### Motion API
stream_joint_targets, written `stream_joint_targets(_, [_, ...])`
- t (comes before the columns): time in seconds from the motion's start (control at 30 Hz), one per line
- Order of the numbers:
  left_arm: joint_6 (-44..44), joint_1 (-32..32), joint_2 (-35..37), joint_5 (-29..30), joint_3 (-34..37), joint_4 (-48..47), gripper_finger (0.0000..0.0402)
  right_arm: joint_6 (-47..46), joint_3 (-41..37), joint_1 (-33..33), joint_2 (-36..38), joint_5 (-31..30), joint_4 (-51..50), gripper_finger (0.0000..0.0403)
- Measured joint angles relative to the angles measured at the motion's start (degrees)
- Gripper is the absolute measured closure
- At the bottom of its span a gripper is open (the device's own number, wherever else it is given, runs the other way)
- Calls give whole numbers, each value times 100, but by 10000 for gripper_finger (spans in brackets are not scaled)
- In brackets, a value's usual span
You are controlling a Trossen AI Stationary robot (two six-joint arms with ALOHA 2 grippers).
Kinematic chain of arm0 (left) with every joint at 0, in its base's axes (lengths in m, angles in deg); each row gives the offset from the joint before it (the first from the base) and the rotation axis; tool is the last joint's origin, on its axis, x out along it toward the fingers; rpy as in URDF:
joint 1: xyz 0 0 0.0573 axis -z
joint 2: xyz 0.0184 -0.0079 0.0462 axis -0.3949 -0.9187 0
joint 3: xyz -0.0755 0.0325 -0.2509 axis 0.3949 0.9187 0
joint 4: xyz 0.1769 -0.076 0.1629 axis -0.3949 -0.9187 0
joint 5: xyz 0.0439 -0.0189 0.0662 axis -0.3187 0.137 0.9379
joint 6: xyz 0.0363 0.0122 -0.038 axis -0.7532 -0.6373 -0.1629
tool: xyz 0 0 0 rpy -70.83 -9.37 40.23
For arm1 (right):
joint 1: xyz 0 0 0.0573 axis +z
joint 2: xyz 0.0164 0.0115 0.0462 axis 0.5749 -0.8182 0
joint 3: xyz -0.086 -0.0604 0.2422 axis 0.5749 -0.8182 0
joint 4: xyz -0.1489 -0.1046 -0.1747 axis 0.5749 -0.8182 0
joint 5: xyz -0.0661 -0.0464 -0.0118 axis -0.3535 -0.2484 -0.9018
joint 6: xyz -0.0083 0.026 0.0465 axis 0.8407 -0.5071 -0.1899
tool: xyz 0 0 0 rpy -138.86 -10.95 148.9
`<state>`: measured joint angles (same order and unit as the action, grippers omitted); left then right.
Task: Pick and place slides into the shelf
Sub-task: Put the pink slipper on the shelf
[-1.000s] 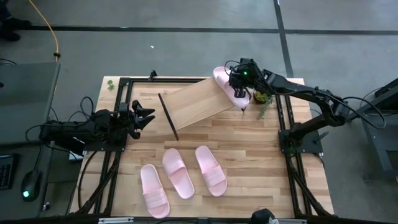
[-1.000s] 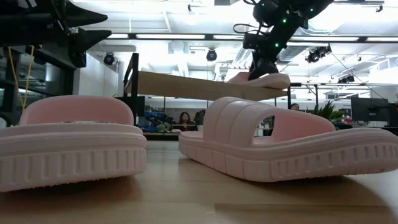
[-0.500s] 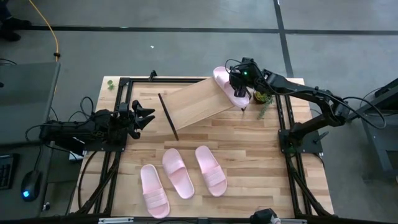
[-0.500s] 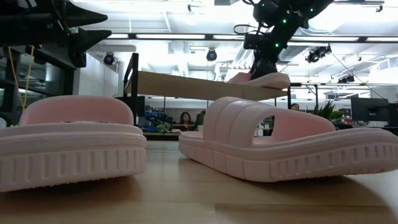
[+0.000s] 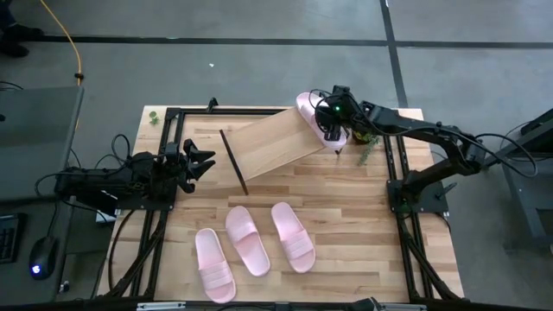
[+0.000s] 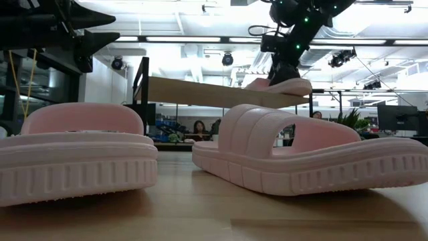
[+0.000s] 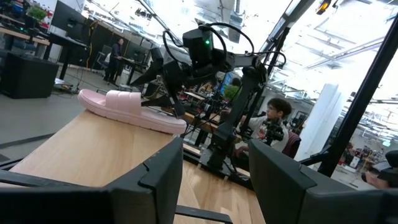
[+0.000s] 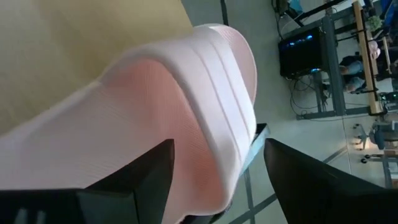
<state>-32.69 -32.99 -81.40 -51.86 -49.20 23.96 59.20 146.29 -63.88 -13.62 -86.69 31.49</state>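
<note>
Pale pink rubber marks all four slides: three of them lie in a loose row on the near half of the wooden tabletop [image 5: 363,216], the left slide [image 5: 212,264], the middle slide [image 5: 247,240] and the right slide [image 5: 293,236], each sole down with its strap band up. The fourth slide [image 5: 316,116] sits on the shelf [image 5: 268,142], at that board's end nearest the right arm, with part of its sole overhanging the edge (the low view shows it [image 6: 281,86] resting on the raised board [image 6: 200,92], above the table). The shelf stands turned at an angle on the far half of the table, its light-wood top otherwise bare and a black leg showing at its opposite end. The right gripper [image 5: 331,123] hovers directly over the fourth slide, its dark fingers [image 8: 155,174] spread apart to either side of the strap band [image 8: 205,118] and not pinching it, so the slide rests on the board by its own weight. From the left wrist view the same slide [image 7: 134,109] lies flat on the board with the right arm bent above it. The left gripper [image 5: 197,162] waits at the table's left edge, well apart from every slide, its fingers open and holding nothing. A small green plant [image 5: 364,136] stands just beside the shelf near the right arm.
</note>
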Motion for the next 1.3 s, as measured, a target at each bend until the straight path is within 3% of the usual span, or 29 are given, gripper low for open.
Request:
stream_joint_targets(0.53, [39, 0, -2, 0, 0, -91, 236, -602, 0, 483, 271, -569, -436, 162])
stream_joint_targets(0.83, [42, 0, -2, -2, 0, -91, 236, -1403, 0, 1148, 759, -458, -663, 162])
stream_joint_targets(1.3, [42, 0, -2, -109, 0, -87, 236, -3119, 0, 2403, 785, -65, -648, 162])
